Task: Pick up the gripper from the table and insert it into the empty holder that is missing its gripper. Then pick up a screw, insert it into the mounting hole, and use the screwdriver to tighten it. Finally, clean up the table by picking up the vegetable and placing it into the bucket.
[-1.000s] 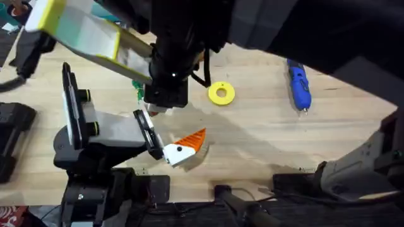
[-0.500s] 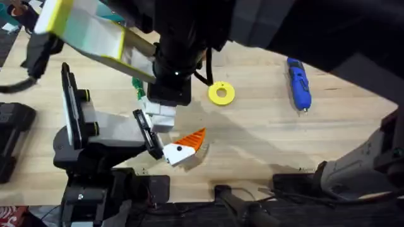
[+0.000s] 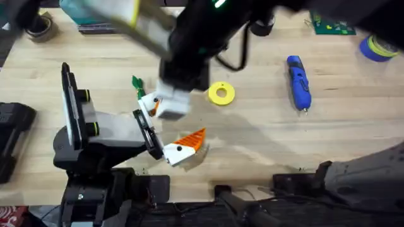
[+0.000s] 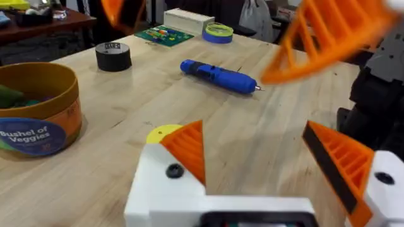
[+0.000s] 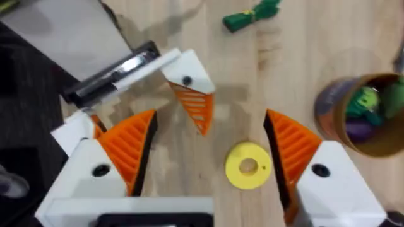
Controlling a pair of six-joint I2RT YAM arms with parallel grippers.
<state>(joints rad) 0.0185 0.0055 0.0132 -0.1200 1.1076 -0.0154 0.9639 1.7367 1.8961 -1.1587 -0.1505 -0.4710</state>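
The bucket [image 4: 36, 110], labelled "Bushel of Veggies", stands on the desk [image 4: 252, 135] well apart from the blue screwdriver [image 4: 219, 75], the green vegetable [image 5: 252, 15] lies loose on the wood, and the left pincer [image 4: 268, 167] and right pincer [image 5: 211, 151] both gape wide, holding nothing.

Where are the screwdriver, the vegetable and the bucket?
screwdriver [image 3: 298, 82]: overhead view, middle of its blue body.
vegetable [image 5: 252, 15]: right wrist view, middle of the green piece.
bucket [image 4: 60, 120]: left wrist view, outer wall beside the label.
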